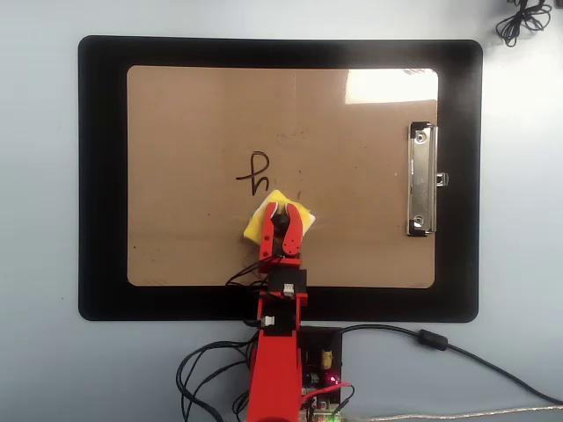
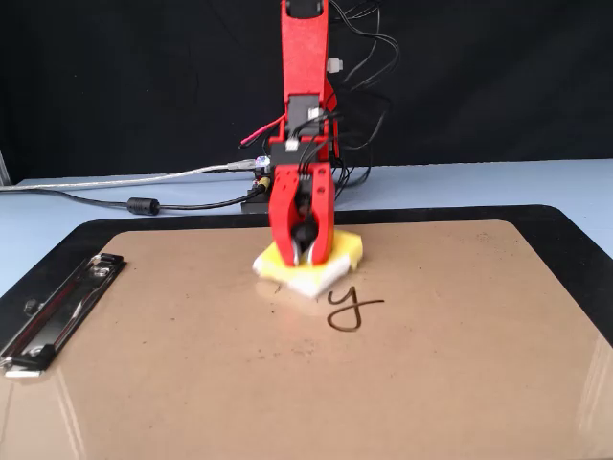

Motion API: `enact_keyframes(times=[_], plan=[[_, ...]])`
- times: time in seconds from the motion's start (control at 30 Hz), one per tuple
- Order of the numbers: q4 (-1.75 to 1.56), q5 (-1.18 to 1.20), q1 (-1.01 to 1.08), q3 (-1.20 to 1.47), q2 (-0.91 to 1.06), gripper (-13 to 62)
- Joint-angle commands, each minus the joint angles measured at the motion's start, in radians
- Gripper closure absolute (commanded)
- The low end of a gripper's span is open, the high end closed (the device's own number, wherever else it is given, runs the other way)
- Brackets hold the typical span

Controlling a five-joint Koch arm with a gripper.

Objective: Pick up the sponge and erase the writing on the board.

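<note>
My red gripper (image 1: 282, 211) (image 2: 302, 257) is shut on the black knob of the yellow sponge (image 1: 254, 227) (image 2: 351, 249), jaws on either side of it. The sponge lies flat on the tan board (image 1: 185, 114) (image 2: 431, 374), near the board's edge on the arm's side. The writing (image 1: 256, 173) (image 2: 347, 308) is one dark looping letter just beyond the sponge, uncovered. In the fixed view it sits in front of the sponge's white edge. The board's silver clip (image 1: 422, 180) (image 2: 56, 312) is far off to one side.
A black mat (image 1: 101, 176) (image 2: 575, 240) lies under the board on a pale blue table. The arm's base electronics (image 1: 321, 378) and loose cables (image 1: 457, 352) (image 2: 144, 203) sit behind the arm. A coiled black wire (image 1: 521, 18) rests at the top right corner.
</note>
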Motion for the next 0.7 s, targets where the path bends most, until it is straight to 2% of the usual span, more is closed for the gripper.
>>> enact_keyframes(times=[0.0,0.07,0.27,0.37,0.47,0.67], plan=[[0.003,-0.009,-0.002,0.023,0.080,57.5],[0.003,-0.009,-0.003,-0.035,0.032,57.5],[-0.041,-0.009,-0.002,-0.528,-0.506,57.4],[-0.044,-0.009,-0.009,-0.687,-0.627,57.5],[-0.043,-0.012,-0.066,-0.618,-0.577,57.4],[-0.040,-0.017,-0.123,-0.156,-0.103,57.5]])
